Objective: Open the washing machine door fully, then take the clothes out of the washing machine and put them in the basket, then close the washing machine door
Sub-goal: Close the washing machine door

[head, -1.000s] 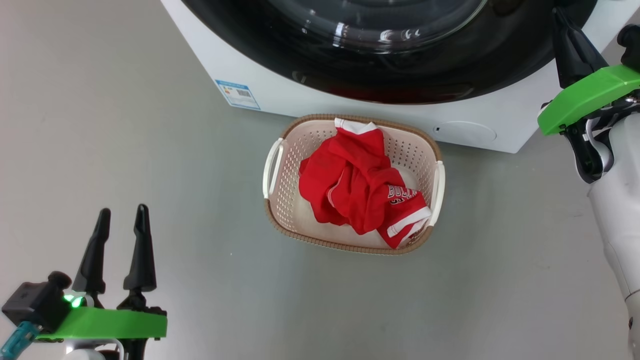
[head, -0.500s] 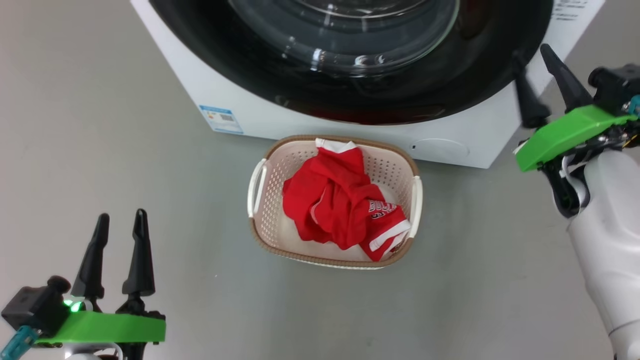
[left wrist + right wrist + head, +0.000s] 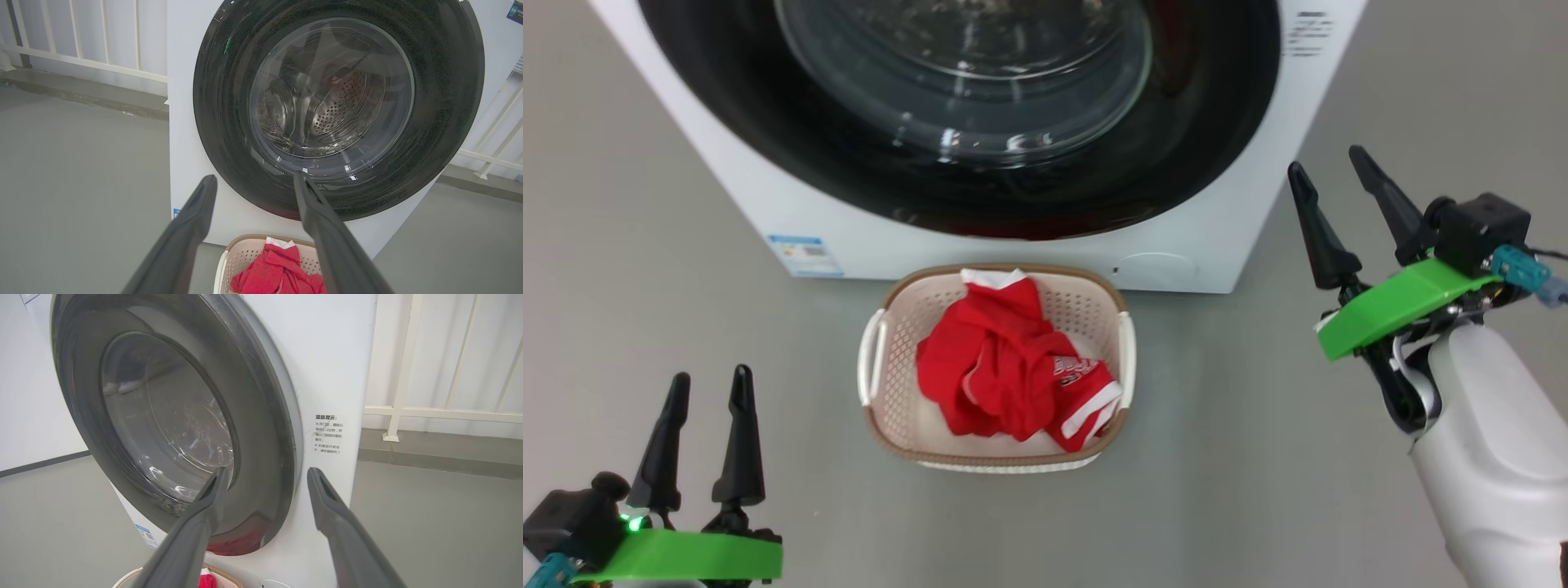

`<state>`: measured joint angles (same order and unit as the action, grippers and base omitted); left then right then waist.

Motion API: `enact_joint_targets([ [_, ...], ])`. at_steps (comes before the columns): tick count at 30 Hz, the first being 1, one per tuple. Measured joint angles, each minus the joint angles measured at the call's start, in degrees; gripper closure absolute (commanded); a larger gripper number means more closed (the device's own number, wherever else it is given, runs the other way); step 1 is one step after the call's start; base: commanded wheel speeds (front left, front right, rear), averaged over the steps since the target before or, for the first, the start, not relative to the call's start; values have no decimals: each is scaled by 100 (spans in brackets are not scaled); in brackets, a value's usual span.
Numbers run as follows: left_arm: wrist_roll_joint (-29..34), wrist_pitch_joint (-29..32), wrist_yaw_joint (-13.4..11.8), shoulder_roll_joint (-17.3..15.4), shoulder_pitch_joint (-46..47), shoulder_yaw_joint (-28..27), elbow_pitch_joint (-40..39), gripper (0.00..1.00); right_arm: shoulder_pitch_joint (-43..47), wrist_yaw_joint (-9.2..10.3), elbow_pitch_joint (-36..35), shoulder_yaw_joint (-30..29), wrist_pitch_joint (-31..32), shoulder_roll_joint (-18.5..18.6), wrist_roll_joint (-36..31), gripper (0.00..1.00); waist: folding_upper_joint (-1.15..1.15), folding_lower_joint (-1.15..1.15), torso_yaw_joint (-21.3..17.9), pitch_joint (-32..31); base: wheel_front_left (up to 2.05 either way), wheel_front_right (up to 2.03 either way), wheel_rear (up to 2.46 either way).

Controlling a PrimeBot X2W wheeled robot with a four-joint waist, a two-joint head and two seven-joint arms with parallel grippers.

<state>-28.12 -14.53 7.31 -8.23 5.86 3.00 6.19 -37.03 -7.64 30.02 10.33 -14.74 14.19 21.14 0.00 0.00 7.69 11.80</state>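
Washing machine door (image 3: 1217,147) seated flush on the washing machine (image 3: 1245,220); red jersey (image 3: 996,367) lies bundled in the basket (image 3: 894,408) just before it. Left gripper (image 3: 709,377) and right gripper (image 3: 1325,159) stand wide and empty, clear of the door, nothing apparently left to hold

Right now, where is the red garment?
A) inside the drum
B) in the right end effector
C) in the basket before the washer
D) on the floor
C: the clothes lie bunched inside the basket, in front of the shut washing machine door.
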Motion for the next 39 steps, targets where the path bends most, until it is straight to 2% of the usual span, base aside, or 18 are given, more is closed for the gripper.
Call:
enact_joint_targets([
  [10,-14,0,1,-78,-187,7,-59,0,727,0,-466,-48,0,-197,19,0,0,0,-559,-255,0,0,0],
  [17,-31,0,0,-143,-215,34,-85,0,1162,0,-755,-180,0,-302,8,0,0,0,-808,-429,0,0,0],
  [30,-31,1,-7,-201,-350,81,-160,0,1796,0,-1076,-365,0,-467,-42,0,0,0,-1025,-663,0,0,0],
  [39,-31,8,-53,-219,-373,105,-211,0,1888,0,-1162,-486,0,-498,-99,0,0,0,-1054,-706,0,0,0],
])
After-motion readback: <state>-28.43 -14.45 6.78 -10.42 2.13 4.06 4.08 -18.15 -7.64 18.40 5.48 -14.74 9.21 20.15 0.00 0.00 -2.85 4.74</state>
